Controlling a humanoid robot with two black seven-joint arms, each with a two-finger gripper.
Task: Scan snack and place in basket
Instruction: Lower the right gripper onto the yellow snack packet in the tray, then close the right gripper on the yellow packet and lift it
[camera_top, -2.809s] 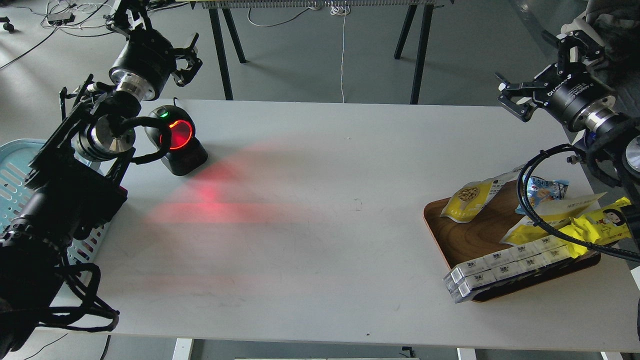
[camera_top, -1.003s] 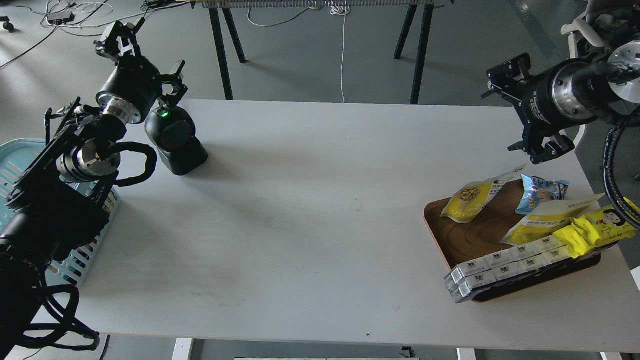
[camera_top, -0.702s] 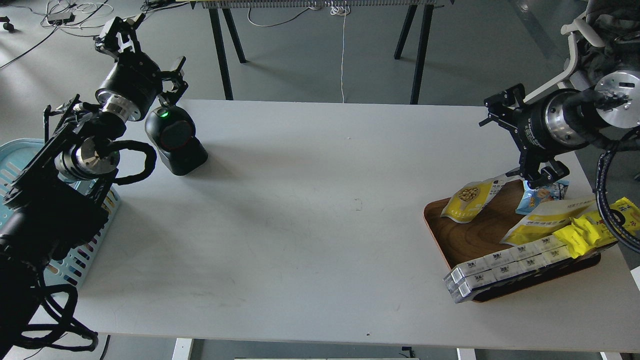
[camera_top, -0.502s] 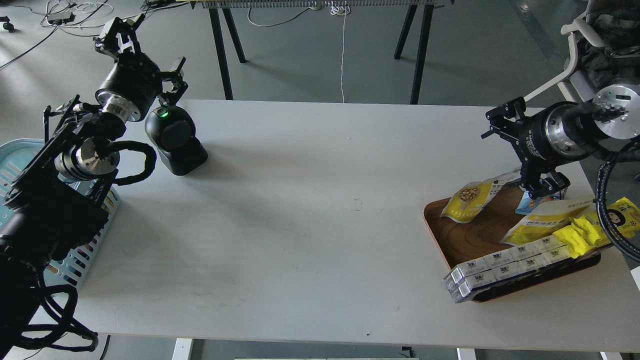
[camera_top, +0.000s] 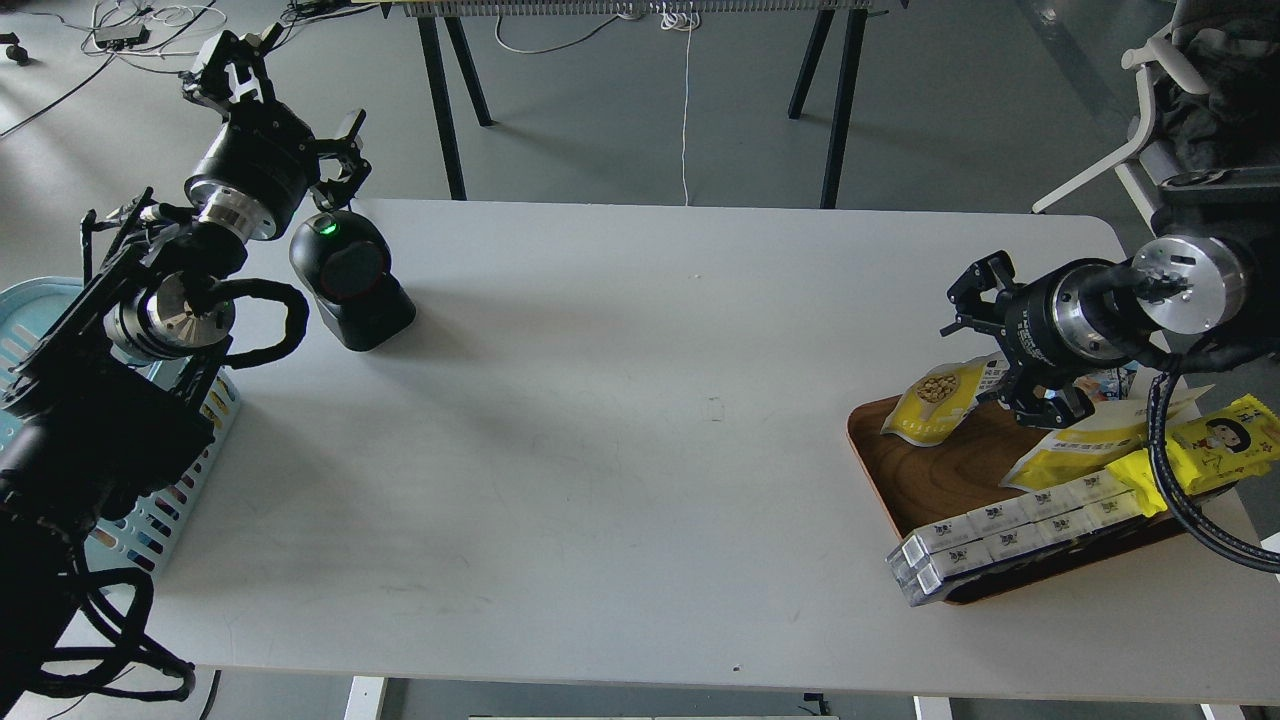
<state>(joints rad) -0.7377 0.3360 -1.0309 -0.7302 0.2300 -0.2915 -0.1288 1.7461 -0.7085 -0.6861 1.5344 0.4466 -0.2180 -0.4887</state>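
Snack (camera_top: 935, 400) lies tilted on far-left corner of wooden tray (camera_top: 945, 480), white top twd right gripper (camera_top: 1005, 350). R gripper sits just over that top end, fingers spread apart, not clamped on pouch. Other packets + box row fill tray's right/near side. Scanner (camera_top: 350, 280) well left of tray; L gripper (camera_top: 275, 100) above it, fingers apart, empty. Basket (camera_top: 40, 320) far left of tray.
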